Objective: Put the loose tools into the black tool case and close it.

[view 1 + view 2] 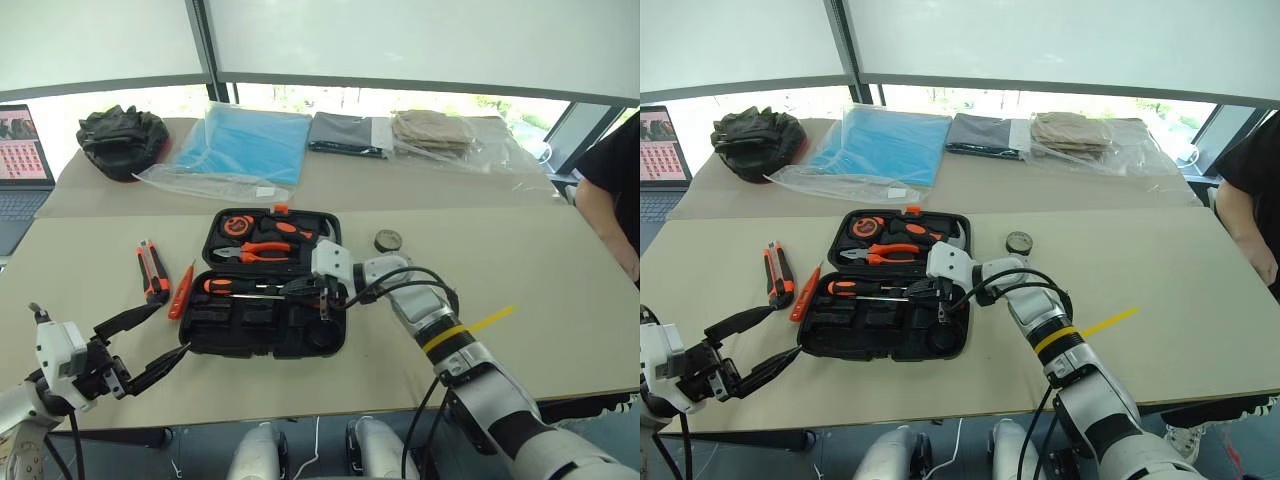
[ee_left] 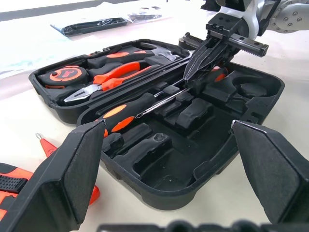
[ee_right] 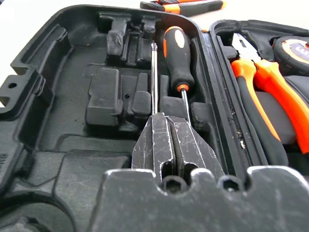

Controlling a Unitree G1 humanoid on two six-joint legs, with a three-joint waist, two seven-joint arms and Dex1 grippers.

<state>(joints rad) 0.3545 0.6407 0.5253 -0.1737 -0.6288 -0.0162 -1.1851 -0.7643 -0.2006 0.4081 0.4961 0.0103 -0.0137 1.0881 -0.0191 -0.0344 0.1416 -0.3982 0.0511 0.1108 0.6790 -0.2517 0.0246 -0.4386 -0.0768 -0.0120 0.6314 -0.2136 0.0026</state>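
From the head camera I can read no writing on any tool. The black tool case [image 1: 268,300] lies open on the table [image 1: 520,300]; my right gripper [image 1: 322,297] is inside it, fingers together. The utility knife [image 1: 151,271] and small screwdriver [image 1: 181,291] lie just left of the case. My left gripper [image 1: 150,345] hangs wide apart, empty. In the right wrist view, the closed fingers [image 3: 164,145] sit over a screwdriver [image 3: 154,79] shaft beside a second screwdriver [image 3: 178,58].
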